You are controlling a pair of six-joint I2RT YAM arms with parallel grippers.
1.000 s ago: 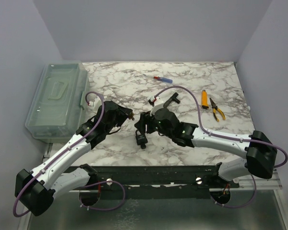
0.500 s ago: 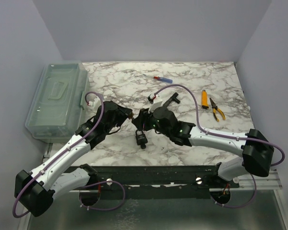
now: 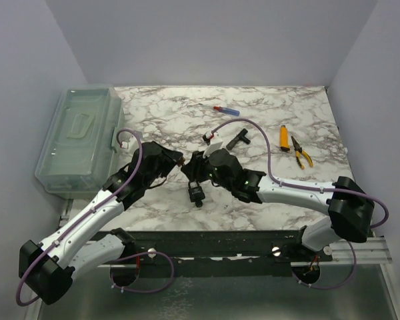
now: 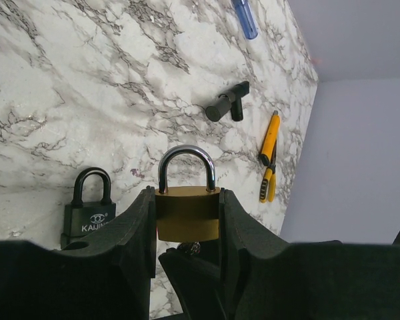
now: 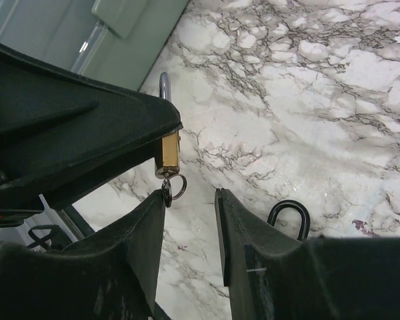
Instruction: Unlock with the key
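My left gripper is shut on a brass padlock, held off the table with its steel shackle pointing away from the wrist. In the right wrist view the padlock hangs from the left gripper's fingers. A key with a ring sticks out of its bottom. My right gripper is open, and its left fingertip touches the key ring. In the top view the two grippers meet at mid-table, the left one beside the right one. A black padlock lies on the table just below them.
A clear plastic box stands at the left edge. A blue and red pen-like tool, a black T-shaped tool, an orange cutter and yellow pliers lie on the marble table behind and to the right.
My right gripper has moved left, up to the left gripper and the padlock's key. The left arm has hardly moved.
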